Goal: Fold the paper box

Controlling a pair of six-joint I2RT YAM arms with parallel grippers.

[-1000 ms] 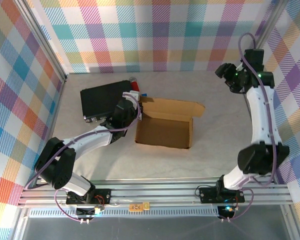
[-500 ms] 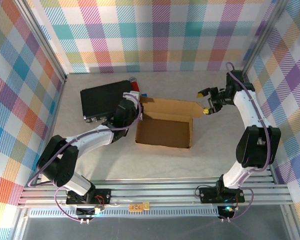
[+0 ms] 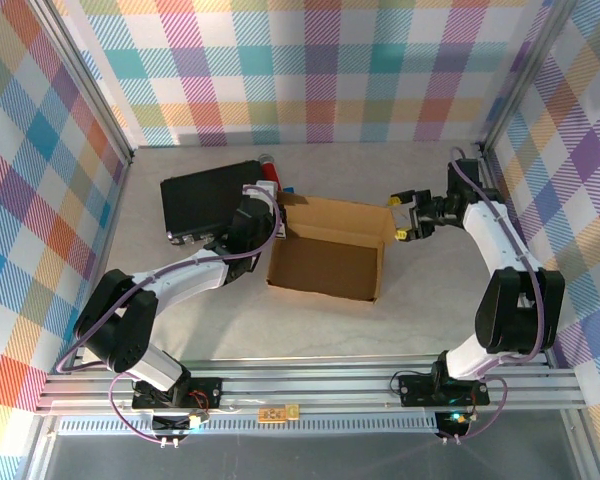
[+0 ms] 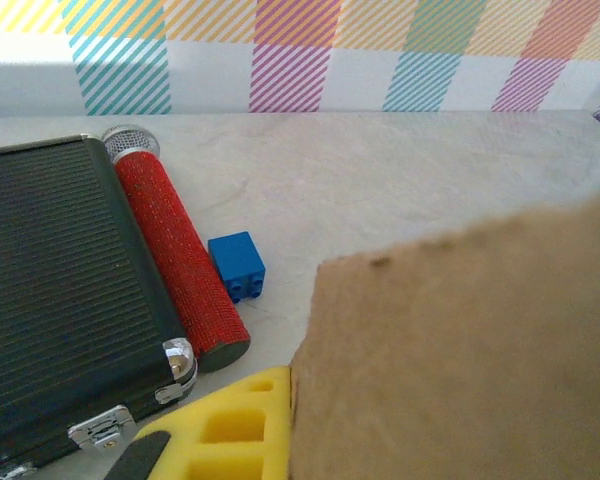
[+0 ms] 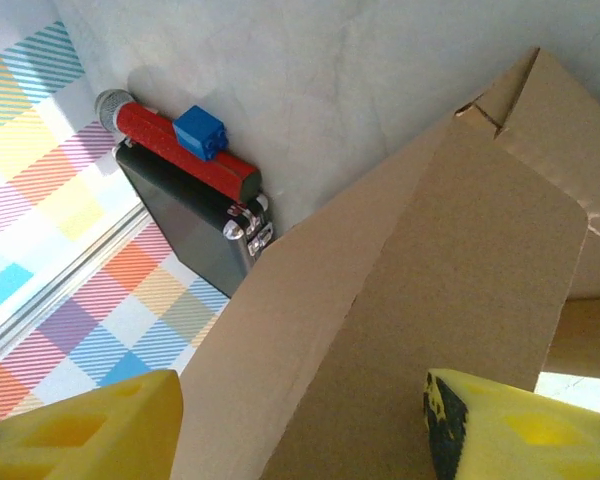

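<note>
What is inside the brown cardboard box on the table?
From above, the paper box shows just its bare brown floor, nothing lying in it. The left gripper, at the left wall, covers that far corner, so something small there cannot be ruled out.

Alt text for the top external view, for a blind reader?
A partly folded brown paper box lies mid-table; the left gripper is shut on its left far corner, and the right gripper, jaws apart, straddles its right flap. A black case and red cylinder lie beyond its left side.
</note>
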